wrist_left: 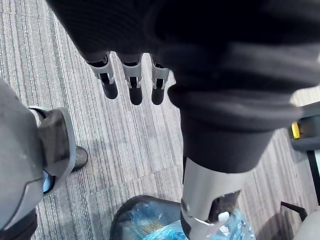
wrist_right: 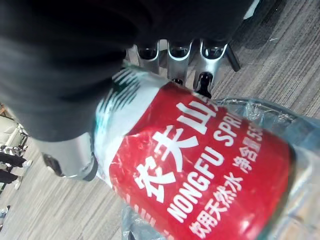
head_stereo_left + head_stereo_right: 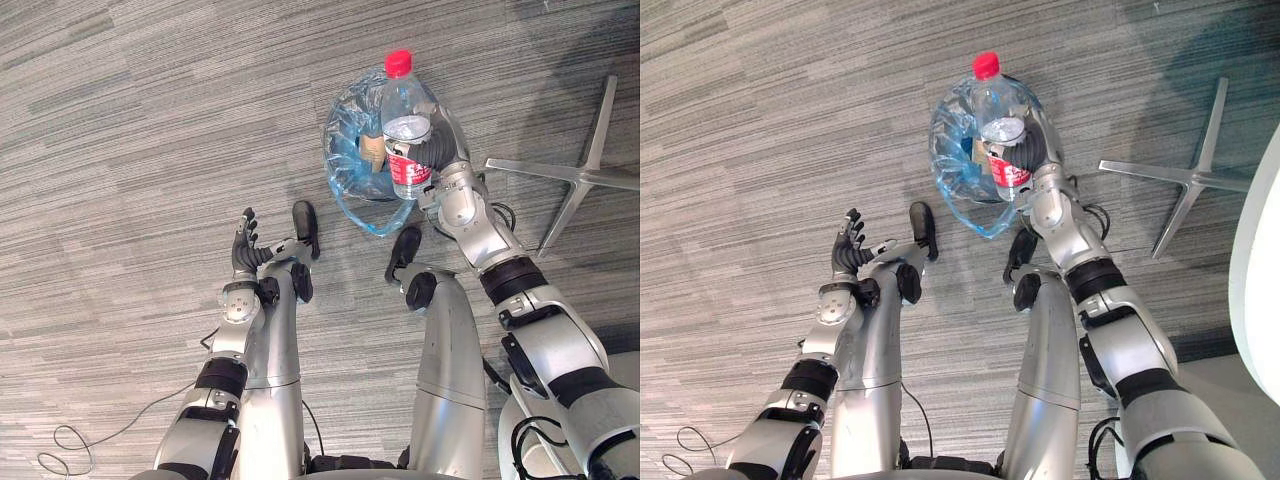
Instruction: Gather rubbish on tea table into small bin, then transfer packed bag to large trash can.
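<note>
My right hand (image 3: pixel 441 152) is shut on a clear plastic bottle (image 3: pixel 405 120) with a red cap and red label. It holds the bottle upright, directly over the small bin (image 3: pixel 345 150), which is lined with a blue bag and stands on the carpet. In the right wrist view the fingers (image 2: pixel 175 55) wrap round the bottle's label (image 2: pixel 200 165). A brown piece of rubbish (image 3: pixel 372 148) lies inside the bag. My left hand (image 3: pixel 245 245) hovers open above the floor, nearer me and to the left of the bin, with its fingers (image 1: pixel 135 82) straight and holding nothing.
A silver star-shaped chair base (image 3: pixel 575 175) lies on the grey carpet just right of the bin. A white rounded edge (image 3: pixel 1255 280) comes in at the far right. Open carpet stretches to the left and beyond the bin.
</note>
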